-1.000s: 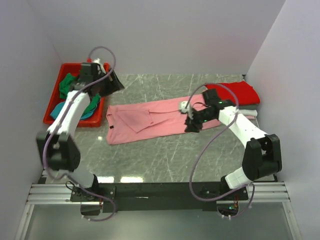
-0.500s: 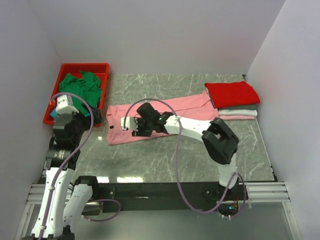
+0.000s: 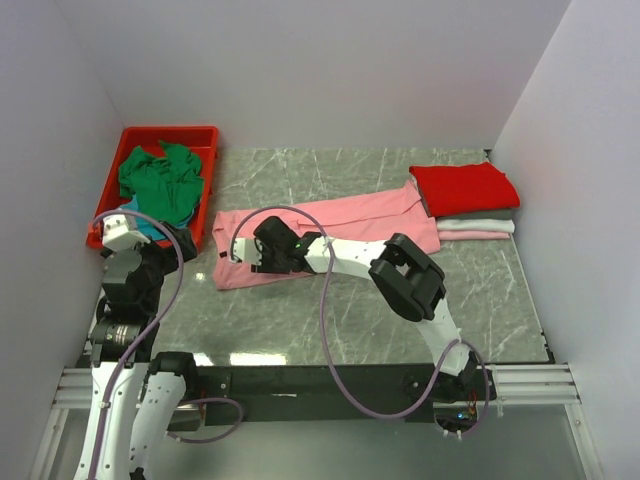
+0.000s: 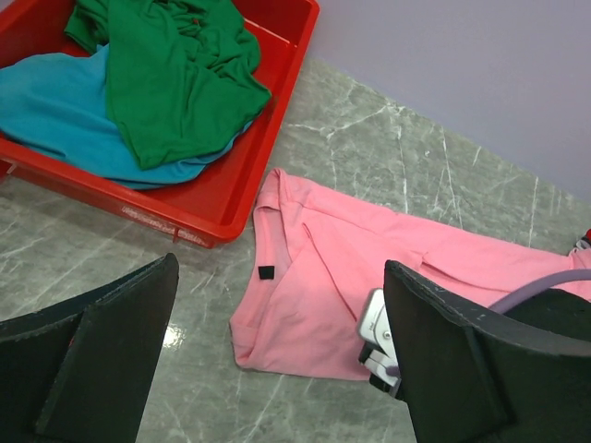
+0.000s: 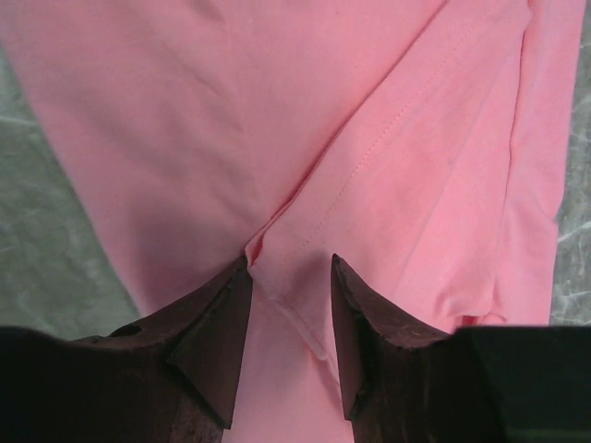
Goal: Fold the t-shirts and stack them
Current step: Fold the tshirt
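A salmon pink t-shirt [image 3: 340, 225] lies spread lengthwise across the middle of the table, its dark neck label [image 4: 267, 272] near the left end. My right gripper [image 3: 262, 255] reaches across to that left part. Its jaws stand partly open on the cloth, astride a raised seam fold [image 5: 277, 242] of the pink t-shirt [image 5: 369, 138], not pinching it. My left gripper [image 3: 170, 245] hangs wide open and empty above the table's near left, left of the shirt. A folded red t-shirt [image 3: 465, 188] tops a pale stack [image 3: 475, 228] at the far right.
A red plastic bin [image 3: 205, 140] stands at the far left with a crumpled green t-shirt [image 3: 160, 180] and a teal one [image 3: 150, 228] inside. In the left wrist view the bin's wall [image 4: 277, 120] borders the pink shirt. Grey walls enclose the table.
My left arm has drawn back from the bin to the near left, its jaws now wide. My right arm has swept left along the pink t-shirt from its right end to its collar end.
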### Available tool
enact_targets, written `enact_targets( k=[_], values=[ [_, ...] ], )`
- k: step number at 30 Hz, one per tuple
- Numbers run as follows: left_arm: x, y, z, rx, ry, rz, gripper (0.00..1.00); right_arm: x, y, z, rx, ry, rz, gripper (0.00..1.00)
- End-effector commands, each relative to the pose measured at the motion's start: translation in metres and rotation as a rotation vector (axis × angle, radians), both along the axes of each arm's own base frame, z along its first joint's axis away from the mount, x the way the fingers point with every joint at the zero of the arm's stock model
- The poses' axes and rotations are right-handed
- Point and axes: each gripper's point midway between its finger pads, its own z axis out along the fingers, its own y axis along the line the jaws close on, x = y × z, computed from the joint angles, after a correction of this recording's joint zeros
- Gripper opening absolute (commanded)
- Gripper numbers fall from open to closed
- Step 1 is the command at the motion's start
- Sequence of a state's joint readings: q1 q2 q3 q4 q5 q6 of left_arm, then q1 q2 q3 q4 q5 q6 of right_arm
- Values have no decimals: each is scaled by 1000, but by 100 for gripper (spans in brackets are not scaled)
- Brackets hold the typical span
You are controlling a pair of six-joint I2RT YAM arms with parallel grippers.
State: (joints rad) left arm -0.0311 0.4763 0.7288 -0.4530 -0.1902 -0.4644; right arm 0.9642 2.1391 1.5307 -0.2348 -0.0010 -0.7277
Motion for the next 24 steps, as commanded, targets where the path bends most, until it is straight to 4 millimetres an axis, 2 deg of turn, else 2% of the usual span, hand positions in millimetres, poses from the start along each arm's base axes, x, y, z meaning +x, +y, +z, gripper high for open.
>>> enact_targets(
  k=[1,5,6,8,9,13,16,20,23,24],
  values=[
    [2,4,12,16,-42,15,97,16,16,19,64,-50,-46,46],
    [2,3,12,15,-43,8,97,16,16,19,71,-43,-49,28],
    [2,3,11,15,-40,8,97,16,16,21,74,-46,-55,20],
    [3,3,12,15,-40,8,97,21,16,34,106,-76,-69,13],
    [3,3,11,13,-40,9,97,22,12,34,104,-86,-82,11],
    [3,2,11,12,-37,3,97,36,6,56,164,-109,-144,7],
    [4,1,9,11,-33,1,97,58,-5,72,224,-134,-249,3],
    [4,0,10,8,-33,-6,97,86,-23,79,268,-170,-387,4],
    [4,-1,9,6,-32,-9,97,104,-40,78,289,-171,-498,28],
    [4,-1,8,5,-29,-10,97,107,-43,78,291,-162,-513,28]
  ],
)
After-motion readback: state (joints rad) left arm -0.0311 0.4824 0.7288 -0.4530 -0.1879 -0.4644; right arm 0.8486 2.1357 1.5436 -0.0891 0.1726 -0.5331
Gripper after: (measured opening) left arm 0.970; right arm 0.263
